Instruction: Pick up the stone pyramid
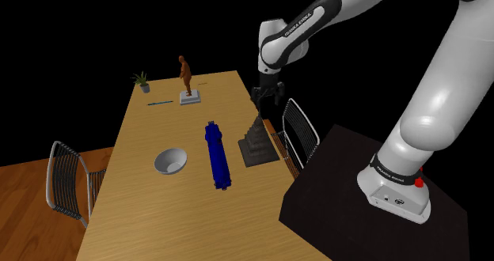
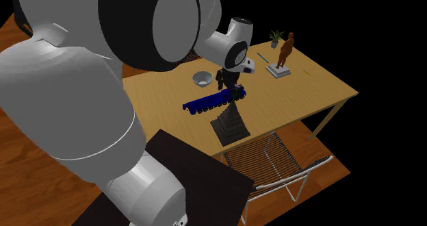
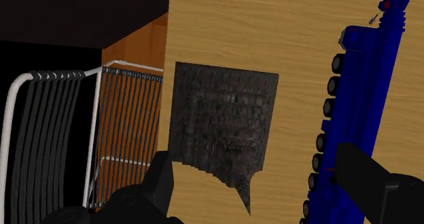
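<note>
Table: long table with a light wood top.
Floor: floor of reddish-brown wooden boards.
Chairs: one wire chair at the table's long side on the shoulder view's left; second wire chair at the opposite side.
Surroundings: black area beyond the floor.

- We see the table lit evenly and brightly, its wood warm.
- We find soft grey shading across the white arm.
- We see a black area surrounding it.
- The pyramid looks dark to us.
</note>
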Robot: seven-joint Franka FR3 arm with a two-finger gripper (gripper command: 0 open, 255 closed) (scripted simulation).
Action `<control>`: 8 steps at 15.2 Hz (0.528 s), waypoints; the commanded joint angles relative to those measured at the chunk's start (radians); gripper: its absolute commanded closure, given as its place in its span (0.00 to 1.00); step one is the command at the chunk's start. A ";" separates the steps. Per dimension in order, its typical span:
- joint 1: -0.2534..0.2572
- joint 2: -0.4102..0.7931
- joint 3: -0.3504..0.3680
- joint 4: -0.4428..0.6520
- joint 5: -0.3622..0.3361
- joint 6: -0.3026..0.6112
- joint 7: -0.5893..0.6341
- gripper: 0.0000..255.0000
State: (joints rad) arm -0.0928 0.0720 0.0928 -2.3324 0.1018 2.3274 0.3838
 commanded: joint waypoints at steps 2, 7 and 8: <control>-0.004 0.117 -0.010 0.065 -0.011 0.045 0.044 0.00; -0.004 0.311 -0.035 0.187 -0.019 0.107 0.105 0.00; -0.004 0.350 -0.041 0.214 -0.018 0.116 0.116 0.00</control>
State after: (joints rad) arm -0.0958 0.3872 0.0580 -2.1448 0.0837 2.4367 0.4891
